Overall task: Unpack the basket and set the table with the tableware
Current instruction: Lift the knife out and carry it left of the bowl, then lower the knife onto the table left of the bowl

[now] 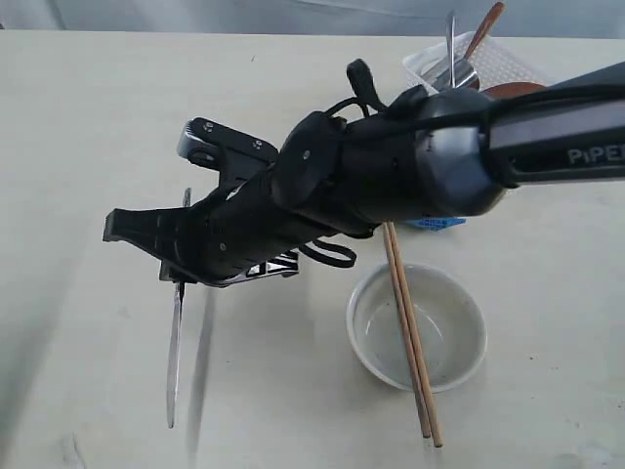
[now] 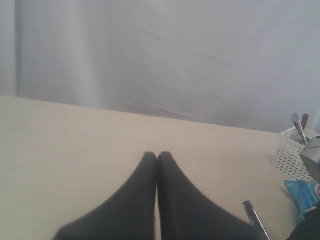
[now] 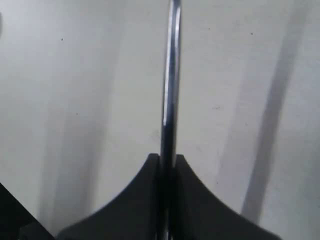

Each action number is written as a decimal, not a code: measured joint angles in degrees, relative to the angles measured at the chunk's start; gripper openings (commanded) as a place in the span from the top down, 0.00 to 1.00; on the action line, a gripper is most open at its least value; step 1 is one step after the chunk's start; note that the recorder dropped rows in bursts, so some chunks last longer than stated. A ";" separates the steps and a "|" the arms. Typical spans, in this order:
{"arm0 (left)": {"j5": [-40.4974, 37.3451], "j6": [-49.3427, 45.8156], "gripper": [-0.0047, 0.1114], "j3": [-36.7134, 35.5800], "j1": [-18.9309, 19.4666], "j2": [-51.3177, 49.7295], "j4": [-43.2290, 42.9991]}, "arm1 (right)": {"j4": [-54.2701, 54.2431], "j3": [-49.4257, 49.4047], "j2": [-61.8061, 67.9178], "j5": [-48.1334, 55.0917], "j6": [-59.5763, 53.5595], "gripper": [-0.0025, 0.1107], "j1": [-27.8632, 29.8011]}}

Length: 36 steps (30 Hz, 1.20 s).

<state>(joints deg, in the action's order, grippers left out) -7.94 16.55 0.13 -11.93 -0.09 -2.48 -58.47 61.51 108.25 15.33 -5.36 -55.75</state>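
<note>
My right gripper point(image 1: 177, 274) reaches across to the left side of the table point(image 1: 88, 127) and is shut on a steel knife point(image 1: 174, 357). The knife point(image 3: 171, 75) is held roughly level between the jaws of this gripper point(image 3: 167, 158), its shadow close beside it. A white bowl point(image 1: 462, 337) stands at the front right with wooden chopsticks point(image 1: 410, 332) laid across it. The white basket point(image 1: 508, 61) at the back right holds a fork point(image 1: 450, 39), a red wooden spoon point(image 1: 485, 32), a steel cup point(image 1: 457, 74) and a brown plate point(image 1: 510, 89). My left gripper point(image 2: 157, 154) is shut and empty.
A blue snack bag point(image 1: 437, 223) lies between the basket and the bowl, partly hidden under my right arm. In the left wrist view the basket point(image 2: 291, 156) and the bag point(image 2: 303, 193) sit off to one side. A pale curtain point(image 2: 160, 55) backs the table.
</note>
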 measured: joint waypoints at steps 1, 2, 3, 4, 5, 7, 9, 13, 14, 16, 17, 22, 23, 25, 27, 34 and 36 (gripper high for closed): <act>0.00 0.00 0.96 0.00 0.00 0.00 0.00 | -1.01 -0.02 0.27 0.00 0.00 0.98 0.00; 0.00 0.00 0.96 0.00 0.00 0.00 0.00 | -1.94 -0.02 0.78 0.00 -0.15 0.98 0.00; 0.00 0.00 0.96 0.00 0.00 0.00 0.00 | -2.06 -0.02 1.13 0.00 -0.59 0.98 0.00; 0.00 0.00 0.96 0.00 0.00 0.00 0.00 | -2.17 -0.02 1.26 0.00 -0.83 0.98 0.00; 0.00 0.00 0.96 0.00 0.00 0.00 0.00 | -2.17 -0.02 1.37 0.00 -0.95 0.98 0.00; 0.00 0.00 0.96 0.00 0.00 0.00 0.00 | -1.65 -0.02 1.48 -0.13 -1.16 0.98 0.00; 0.00 0.00 0.96 0.00 0.00 0.00 0.00 | -1.17 -0.02 2.28 -0.51 -1.28 0.98 0.00; 0.00 0.00 0.96 0.00 0.00 0.00 0.00 | -0.88 -0.02 3.88 -0.97 -1.28 0.98 0.00; 0.00 0.00 0.96 0.00 0.00 0.00 0.00 | -0.88 -0.02 4.07 -0.97 -1.39 0.98 0.00; 0.00 0.00 0.96 0.00 0.00 0.00 0.00 | -0.78 -0.02 4.71 -1.20 -1.51 0.98 0.00; 0.00 0.00 0.96 0.00 0.00 0.00 0.00 | -0.66 -0.02 4.96 -1.36 -1.51 0.98 0.00; 0.00 0.00 0.96 0.00 0.00 0.00 0.00 | -0.66 0.01 6.07 -2.14 -1.15 0.98 0.00; 0.00 0.00 0.96 0.00 0.00 0.00 0.00 | -0.66 0.01 6.21 -2.29 -1.15 0.98 0.00; 0.00 0.00 0.96 0.00 0.00 0.00 0.00 | -0.66 0.01 6.21 -2.38 -1.05 0.98 0.00; 0.00 0.00 0.96 0.00 0.00 0.00 0.00 | -0.66 0.01 6.21 -2.63 -1.05 0.98 0.00; 0.00 0.00 0.96 0.00 0.00 0.00 0.00 | -0.66 0.01 6.49 -2.74 -0.83 0.98 0.00; 0.00 0.00 0.96 0.00 0.00 0.00 0.00 | -0.66 0.01 7.12 -2.20 -0.18 0.98 0.00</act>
<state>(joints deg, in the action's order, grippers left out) -7.94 16.55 0.13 -11.93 -0.09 -2.48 -59.14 61.51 115.37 13.14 -5.54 -55.75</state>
